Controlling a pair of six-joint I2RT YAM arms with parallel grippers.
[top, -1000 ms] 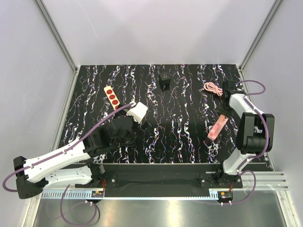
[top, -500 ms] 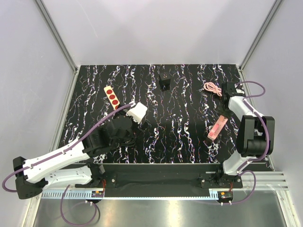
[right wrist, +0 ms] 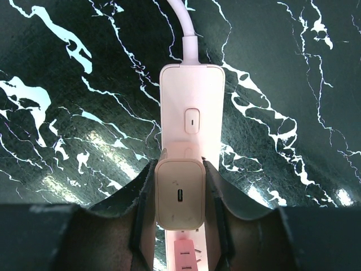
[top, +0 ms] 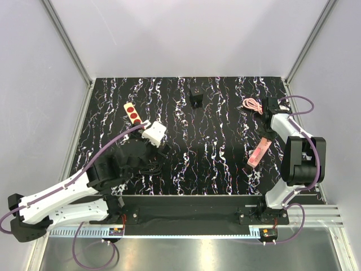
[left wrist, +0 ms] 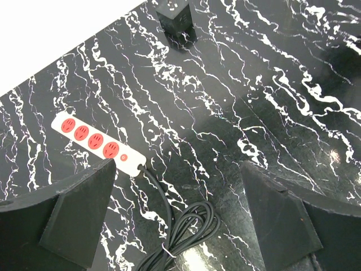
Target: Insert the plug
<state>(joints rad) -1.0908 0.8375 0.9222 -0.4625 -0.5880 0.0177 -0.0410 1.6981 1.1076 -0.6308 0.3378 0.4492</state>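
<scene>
My right tool [right wrist: 180, 183] is clenched on the plug [right wrist: 180, 204], which sits directly over the pink power strip [right wrist: 192, 121] on the counter [right wrist: 293, 84]. The strip runs toward 12 o'clock. Prongs hidden beneath the plug; seating unclear. My left tool [left wrist: 180, 217] stands released.

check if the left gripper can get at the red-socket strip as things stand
Probably yes: the left gripper is open, and the red-socket strip lies just ahead of it with nothing on top. Only its own black cable coils nearby.
</scene>
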